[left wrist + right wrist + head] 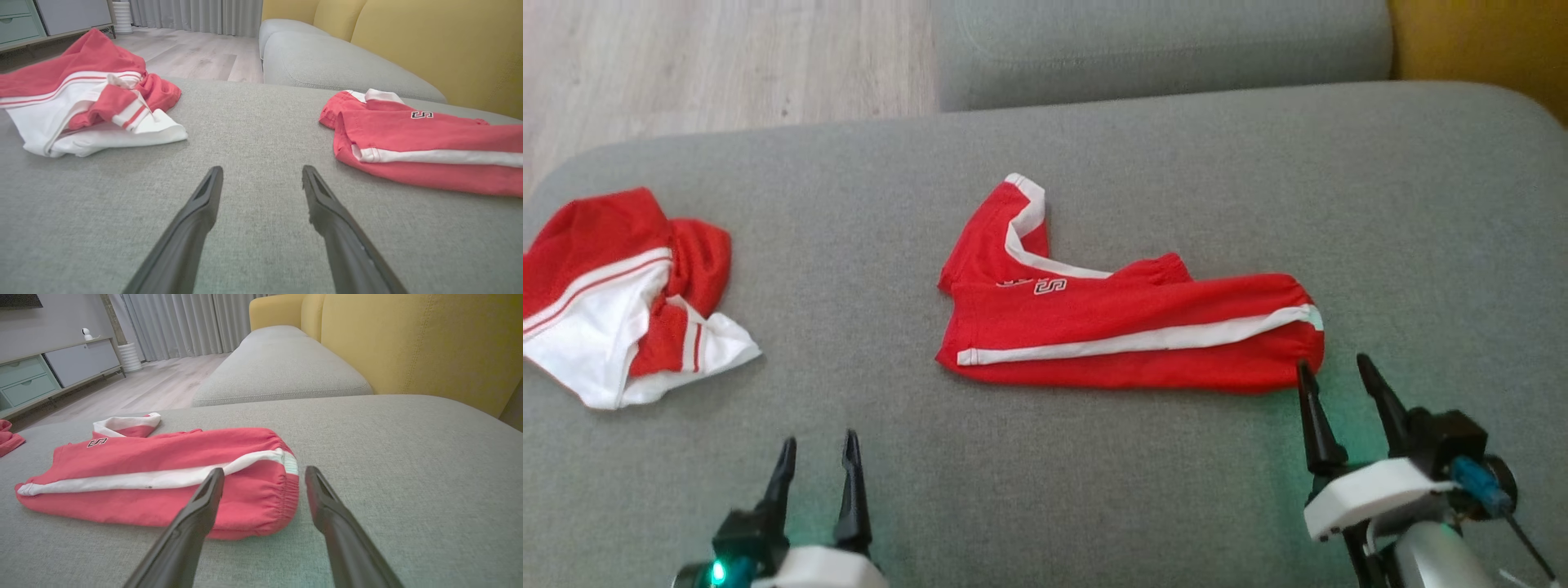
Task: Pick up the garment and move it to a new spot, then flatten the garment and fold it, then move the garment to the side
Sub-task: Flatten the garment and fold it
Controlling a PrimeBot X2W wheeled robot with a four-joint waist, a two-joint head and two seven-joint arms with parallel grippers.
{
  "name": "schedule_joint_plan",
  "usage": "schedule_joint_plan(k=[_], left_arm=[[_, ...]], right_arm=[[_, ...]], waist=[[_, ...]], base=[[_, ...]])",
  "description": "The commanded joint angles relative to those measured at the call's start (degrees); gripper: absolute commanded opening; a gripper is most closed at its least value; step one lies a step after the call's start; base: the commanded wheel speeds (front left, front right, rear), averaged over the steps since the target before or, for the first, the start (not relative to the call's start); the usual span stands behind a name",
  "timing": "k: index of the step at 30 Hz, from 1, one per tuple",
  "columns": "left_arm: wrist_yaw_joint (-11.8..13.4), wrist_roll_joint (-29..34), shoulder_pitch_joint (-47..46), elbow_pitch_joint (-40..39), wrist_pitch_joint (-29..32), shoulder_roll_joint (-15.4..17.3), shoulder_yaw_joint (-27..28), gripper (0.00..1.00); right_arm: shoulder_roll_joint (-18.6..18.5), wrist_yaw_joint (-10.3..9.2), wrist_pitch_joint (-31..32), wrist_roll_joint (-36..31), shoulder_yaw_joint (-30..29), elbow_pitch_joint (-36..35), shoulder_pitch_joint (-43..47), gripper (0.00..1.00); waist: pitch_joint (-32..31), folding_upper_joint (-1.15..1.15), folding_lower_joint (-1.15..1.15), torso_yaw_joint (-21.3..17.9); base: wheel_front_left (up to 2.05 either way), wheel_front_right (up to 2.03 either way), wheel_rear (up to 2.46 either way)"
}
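The garment (613, 286) is a red shirt with white parts and red-and-white stripe trim. It lies crumpled at the far left of the grey cushion, and it also appears in the left wrist view (81, 102). My left gripper (818, 438) stands open near the front edge, to the right of the garment and apart from it, with bare cushion between its fingers (262, 169). My right gripper (1334, 362) is open, and its tips sit just at the right end of a second red piece (264, 469).
A folded red piece (1127, 327) with a white side stripe and an "S" mark lies mid-cushion. The grey seat cushion (1045, 506) has rounded edges. Beyond it are another grey cushion (1160, 49), wood floor (727, 57), and a yellow backrest (408, 343) on the right.
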Motion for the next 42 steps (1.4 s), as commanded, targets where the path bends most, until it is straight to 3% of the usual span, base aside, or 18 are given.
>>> schedule_joint_plan(k=[1,7,17,24,42], left_arm=[[0.09,0.45,-0.79,-1.30,-0.30,0.21,2.16,1.00],[-0.21,0.69,-0.41,-1.37,-0.30,0.21,1.88,1.00],[-4.83,-4.04,-7.83,-0.91,-0.30,0.21,-4.34,1.00],[-6.50,-6.67,-13.22,1.88,-0.30,0.21,-7.26,1.00],[-7.40,-7.45,-16.00,6.13,-0.30,0.21,-8.99,1.00]], right_arm=[[0.29,-0.04,-0.37,-0.11,1.37,-1.50,-1.28,1.00],[0.52,-0.04,-0.37,0.18,1.81,-1.50,-1.20,1.00],[0.58,-0.04,-0.37,1.31,3.51,-2.10,-4.19,1.00],[0.50,-0.04,-0.37,2.44,4.04,-2.90,-6.80,1.00],[0.76,-0.04,-0.37,3.37,3.81,-3.18,-8.84,1.00]], waist=[[-0.55,0.00,0.01,-0.09],[-0.57,0.00,0.01,-0.55],[4.95,0.00,0.01,-3.48],[9.34,0.00,0.01,-6.24],[12.34,0.00,0.01,-8.00]], base=[[0.00,0.00,0.00],[0.00,0.00,0.00],[0.00,0.00,0.00],[0.00,0.00,0.00],[0.00,0.00,0.00]])
